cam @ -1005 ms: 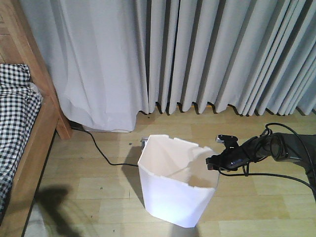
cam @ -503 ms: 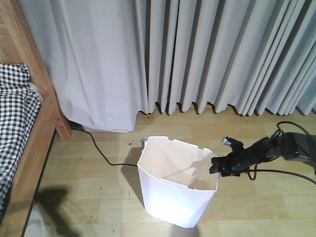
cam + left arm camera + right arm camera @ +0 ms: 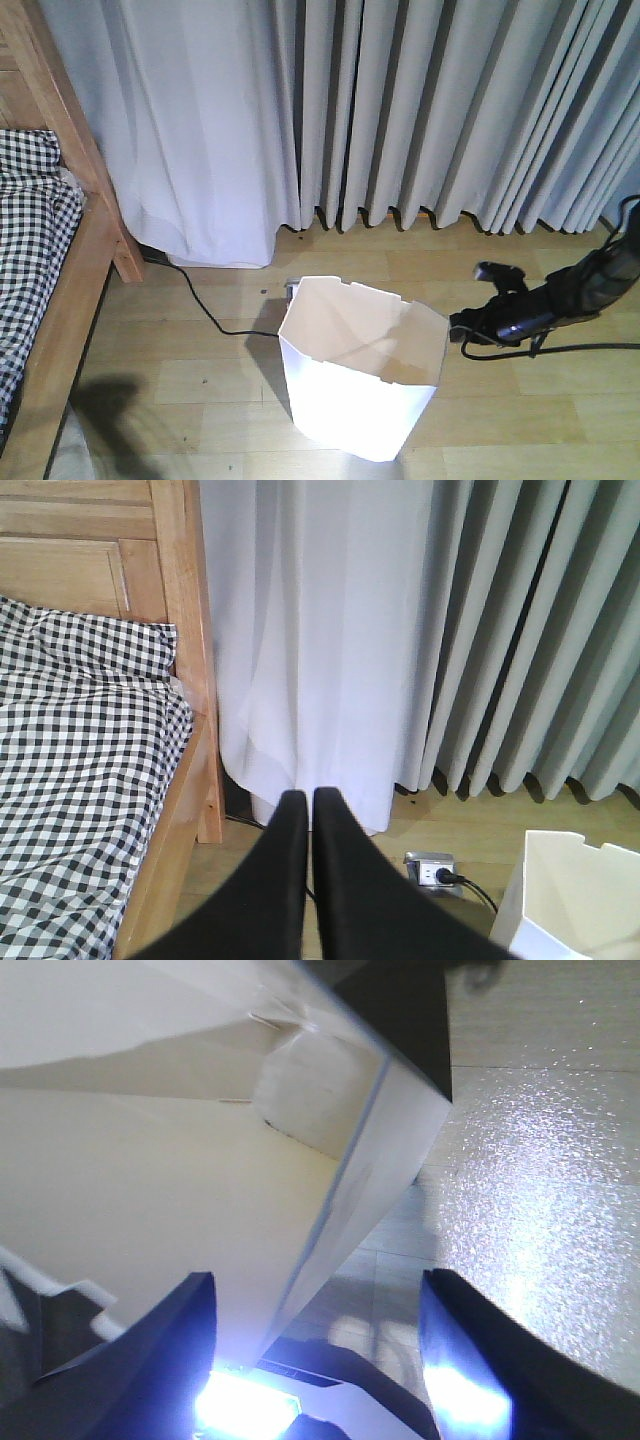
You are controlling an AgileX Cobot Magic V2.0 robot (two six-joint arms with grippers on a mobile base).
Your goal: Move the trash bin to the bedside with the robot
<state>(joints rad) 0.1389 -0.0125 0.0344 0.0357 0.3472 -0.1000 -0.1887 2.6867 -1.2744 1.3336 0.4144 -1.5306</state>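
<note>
Front view shows the right arm point(image 3: 560, 300) reaching in low from the right edge, stretched leftward just above the floor point(image 3: 520, 400), with black cables looping beside it. Its gripper point(image 3: 462, 325) sits just beside the right rim of the bin point(image 3: 355, 390); from this angle I cannot tell whether it touches the rim.

Right wrist view settles the jaws: the two fingers point(image 3: 190, 1320) stand wide apart, and the bin's thin wall edge point(image 3: 340, 1190) runs down into the gap between them, unpinched. A bright glare washes the floor point(image 3: 540, 1160) on the right of that view.

Left wrist view shows the left gripper point(image 3: 308, 825) with its two black fingers pressed together, holding nothing, pointing toward the curtain point(image 3: 400, 630) with the bed point(image 3: 90, 730) to its left.

The bin stands upright on the wooden floor in front of the grey curtain point(image 3: 400, 110), open mouth up. Its inside is pale and shows nothing in it as far as the front view reaches. It is well apart from the bed point(image 3: 40, 240), whose wooden post and checked bedding lie at the left edge. A black cord point(image 3: 200, 300) runs along the floor from under the curtain to a socket box point(image 3: 432, 868) just behind the bin's left rear corner.
</note>
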